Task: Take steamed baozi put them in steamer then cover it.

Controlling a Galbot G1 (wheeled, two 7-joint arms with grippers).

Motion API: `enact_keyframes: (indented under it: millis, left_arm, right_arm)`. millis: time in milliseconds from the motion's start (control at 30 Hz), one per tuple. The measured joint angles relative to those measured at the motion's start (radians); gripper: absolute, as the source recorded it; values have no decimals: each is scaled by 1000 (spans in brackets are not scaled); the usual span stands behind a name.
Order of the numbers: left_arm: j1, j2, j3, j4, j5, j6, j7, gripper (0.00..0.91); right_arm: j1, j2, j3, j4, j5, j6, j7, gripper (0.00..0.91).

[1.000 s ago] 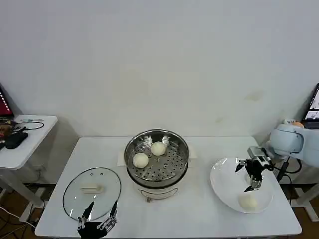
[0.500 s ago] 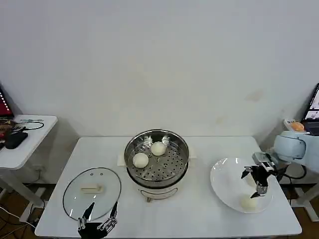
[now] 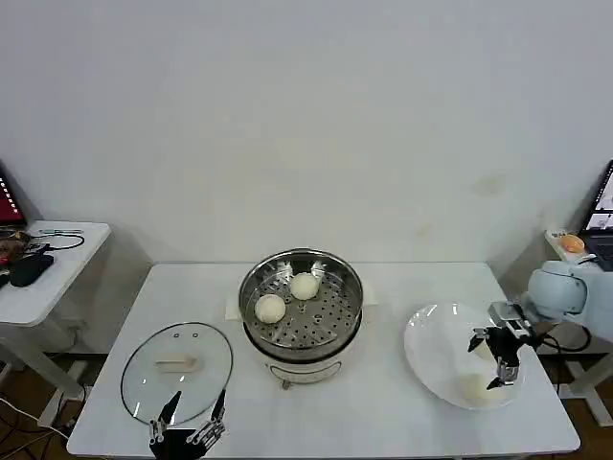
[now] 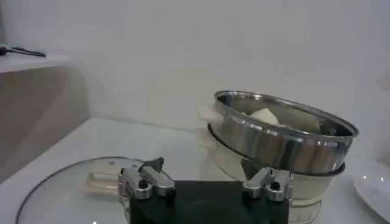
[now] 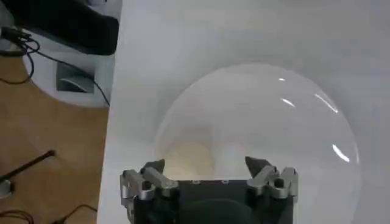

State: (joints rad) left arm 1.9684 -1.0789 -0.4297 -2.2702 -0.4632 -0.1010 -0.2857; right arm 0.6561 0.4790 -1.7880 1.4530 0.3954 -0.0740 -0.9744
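the steamed baozi (image 3: 475, 387) left to move lay on the white plate (image 3: 431, 356) at the right of the surface (image 3: 383, 422), just under the right gripper (image 3: 487, 362), whose jaws stood open and empty above it. in the right wrist view the same bun (image 5: 190, 159) showed as a pale, smooth mound between the two fingertips, not yet touched. the plate was shallow, round and glossy, with bright streaks of reflection on its rim.

outward from there, the steamer (image 3: 302, 299) sat mid-surface: a round, shiny steel basket with a perforated floor on a white pot base. two buns (image 3: 270, 308) already rested inside, close together toward its left and rear. by that count the loading looked partly done, with at least this one bun left to carry over, then the covering.

the cover (image 3: 177, 371), a clear glass disc with a steel rim and a small white oblong handle, lay flat at the left of the surface, well apart from the steamer. the left gripper (image 3: 187, 422) hung at the cover's near edge, jaws open, holding nothing.
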Motion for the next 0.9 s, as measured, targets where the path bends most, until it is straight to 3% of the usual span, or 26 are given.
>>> enact_keyframes:
  millis: [533, 667, 900]
  left_arm:
    - [-4, 0, -3, 0, 0, 13, -1, 907]
    - [-5, 0, -3, -3, -1, 19, -2, 907]
    - [-6, -1, -2, -4, -1, 22, -2, 907]
  right_arm:
    - [-128, -8, 87, -38, -36, 6, -10, 907]
    - [-159, -9, 109, -46, -41, 6, -9, 867]
    - [-205, -2, 146, -63, -38, -1, -4, 665]
